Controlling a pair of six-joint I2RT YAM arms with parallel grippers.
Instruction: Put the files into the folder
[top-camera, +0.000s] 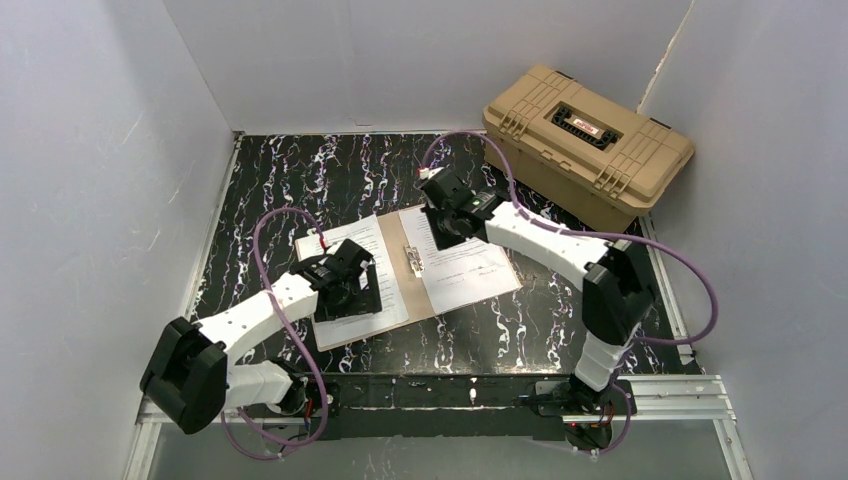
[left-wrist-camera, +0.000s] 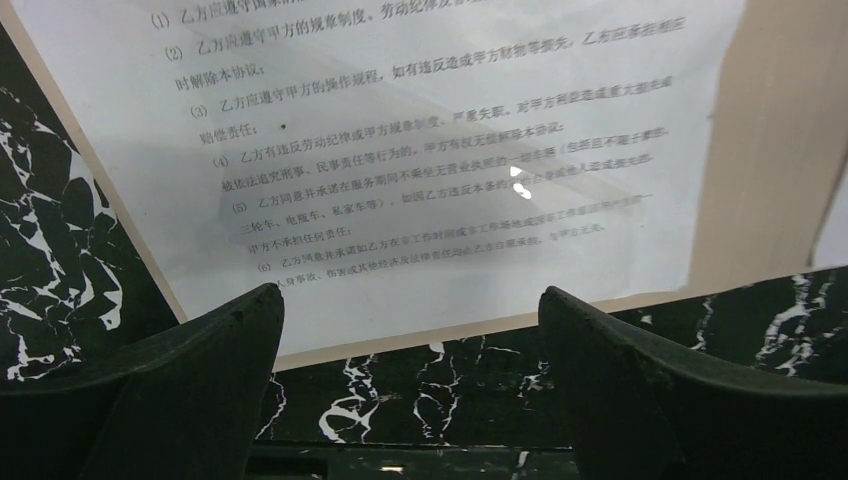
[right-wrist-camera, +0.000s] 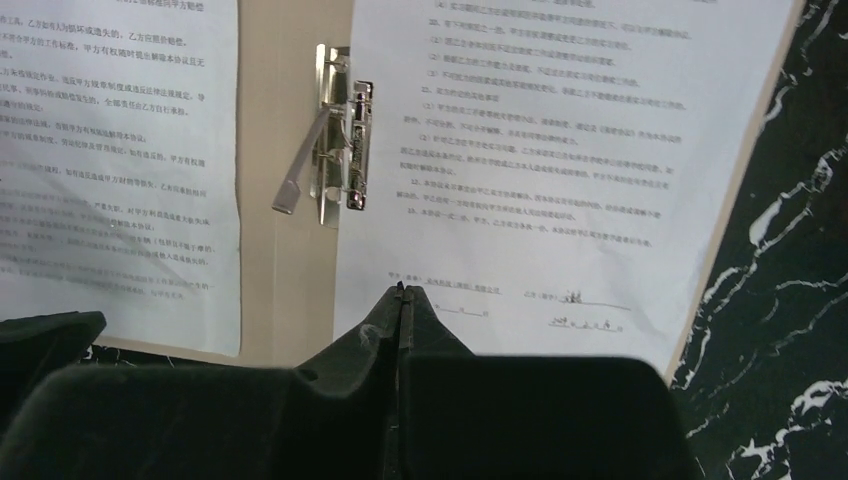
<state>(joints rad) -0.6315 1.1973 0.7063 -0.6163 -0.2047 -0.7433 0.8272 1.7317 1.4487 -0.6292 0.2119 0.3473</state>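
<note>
**Left pincer (left-wrist-camera: 410, 300) spread, right pincer (right-wrist-camera: 400, 295) closed over the open folder (left-wrist-camera: 770, 150)**

Left wrist: dark fingers (left-wrist-camera: 200, 370) stand wide at the bottom, nothing between them; the left sheet (left-wrist-camera: 420, 150) fills the frame above.

Right wrist: fingers pressed together, nothing seen between, tip over the right sheet (right-wrist-camera: 540, 150); the clip (right-wrist-camera: 335, 160) sits upper left of centre.

Top: both sheets lie on the folder's leaves on the worktop (top-camera: 300, 170). Loading looks mostly done; clipping and shutting likely remain.
</note>
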